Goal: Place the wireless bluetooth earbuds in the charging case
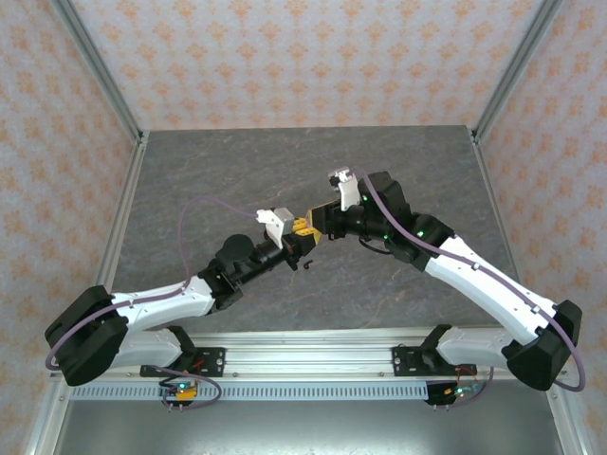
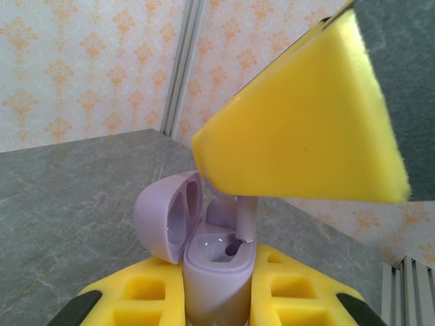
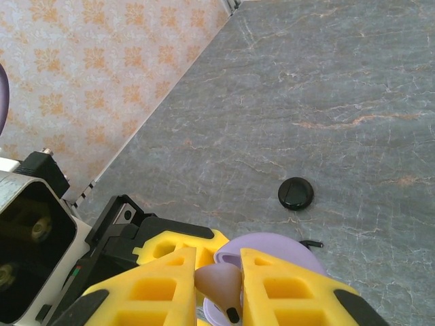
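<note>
My left gripper [image 2: 217, 288] is shut on the body of the pale lavender charging case [image 2: 216, 275]. The case stands upright between the yellow fingers with its lid [image 2: 165, 217] swung open to the left. Above it, my right gripper [image 3: 219, 275] is shut on a lavender earbud [image 3: 221, 285]. The earbud's stem [image 2: 247, 216] points down, and its tip touches the rim of a socket in the case. In the top view the left gripper [image 1: 300, 232] and right gripper [image 1: 319, 225] meet over the table's middle. The case lid [image 3: 275, 246] shows beneath the right fingers.
A round black case [image 3: 296, 193] lies shut on the grey table [image 3: 326, 81]. A small black earbud [image 1: 308, 263] lies just in front of the grippers, also visible as the black earbud [image 3: 310, 243]. Papered walls and metal frame posts [image 1: 104, 71] enclose the table.
</note>
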Available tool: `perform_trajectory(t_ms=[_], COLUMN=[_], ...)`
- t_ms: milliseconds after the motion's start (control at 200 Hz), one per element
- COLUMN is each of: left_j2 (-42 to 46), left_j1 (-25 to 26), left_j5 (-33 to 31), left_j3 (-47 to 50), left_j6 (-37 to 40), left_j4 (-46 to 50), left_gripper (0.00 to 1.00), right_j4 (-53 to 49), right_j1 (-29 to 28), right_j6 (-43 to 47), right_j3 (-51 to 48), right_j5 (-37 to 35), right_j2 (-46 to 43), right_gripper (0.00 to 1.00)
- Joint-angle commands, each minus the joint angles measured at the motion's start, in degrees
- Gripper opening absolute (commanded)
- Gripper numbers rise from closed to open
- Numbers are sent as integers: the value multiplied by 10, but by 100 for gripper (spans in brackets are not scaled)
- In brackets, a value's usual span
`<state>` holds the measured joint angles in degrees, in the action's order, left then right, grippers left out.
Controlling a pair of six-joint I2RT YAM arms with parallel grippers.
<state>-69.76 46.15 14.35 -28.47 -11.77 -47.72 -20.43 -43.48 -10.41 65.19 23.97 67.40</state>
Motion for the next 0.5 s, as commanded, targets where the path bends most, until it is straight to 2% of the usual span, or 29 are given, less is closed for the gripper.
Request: perform_trajectory(t_ms=[0,496], left_j2=[12,14], left_j1=[6,6], left_j5=[-4,3], left_j3=[-23,-23], left_j6=[-6,-10], left_j4=[-3,-1], left_gripper=[6,6], right_j4=[20,21], right_j1=[-5,-4], right_j6=[10,16], right_j3=[-8,-20], right_j5=[5,-8], right_j2=[1,2], right_gripper=[20,20])
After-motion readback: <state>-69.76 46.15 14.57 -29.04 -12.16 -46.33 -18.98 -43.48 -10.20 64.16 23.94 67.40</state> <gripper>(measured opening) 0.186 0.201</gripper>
